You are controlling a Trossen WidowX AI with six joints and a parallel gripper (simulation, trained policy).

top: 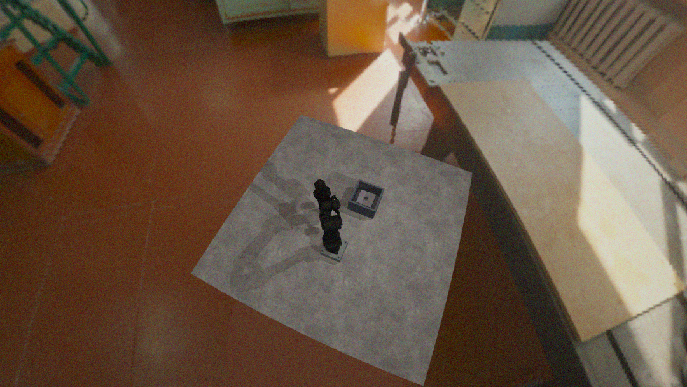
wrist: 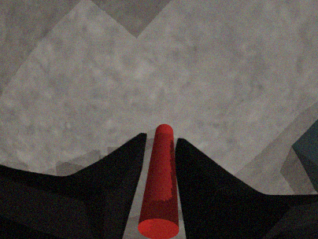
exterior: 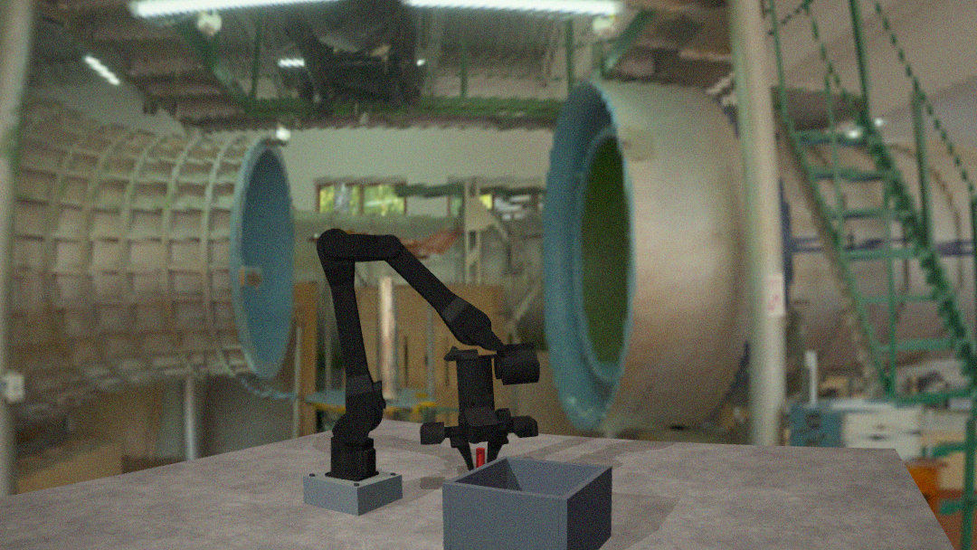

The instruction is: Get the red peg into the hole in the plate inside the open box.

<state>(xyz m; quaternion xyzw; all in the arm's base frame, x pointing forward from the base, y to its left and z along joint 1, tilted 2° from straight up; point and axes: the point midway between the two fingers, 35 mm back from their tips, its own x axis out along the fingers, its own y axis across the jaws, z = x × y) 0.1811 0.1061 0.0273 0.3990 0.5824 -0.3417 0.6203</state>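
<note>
The red peg (exterior: 480,455) (wrist: 161,181) stands upright on the table, behind the box in the exterior view; its foot is hidden there. My gripper (exterior: 479,464) (wrist: 161,137) points down around it, one finger on each side. The fingers are close together but still open, with a narrow strip of table showing on both sides of the peg in the wrist view. The peg is hidden under the arm in the top view. The open grey-blue box (top: 361,210) (exterior: 504,519) stands beside the gripper. The light plate (top: 360,196) in its bottom has a small dark hole (top: 366,198).
The arm's base (top: 332,257) (exterior: 355,495) is bolted on the grey table (top: 394,288) (exterior: 170,505); its corner shows at the right edge of the wrist view (wrist: 309,145). The box walls rise near the gripper. Arm shadows cross the table.
</note>
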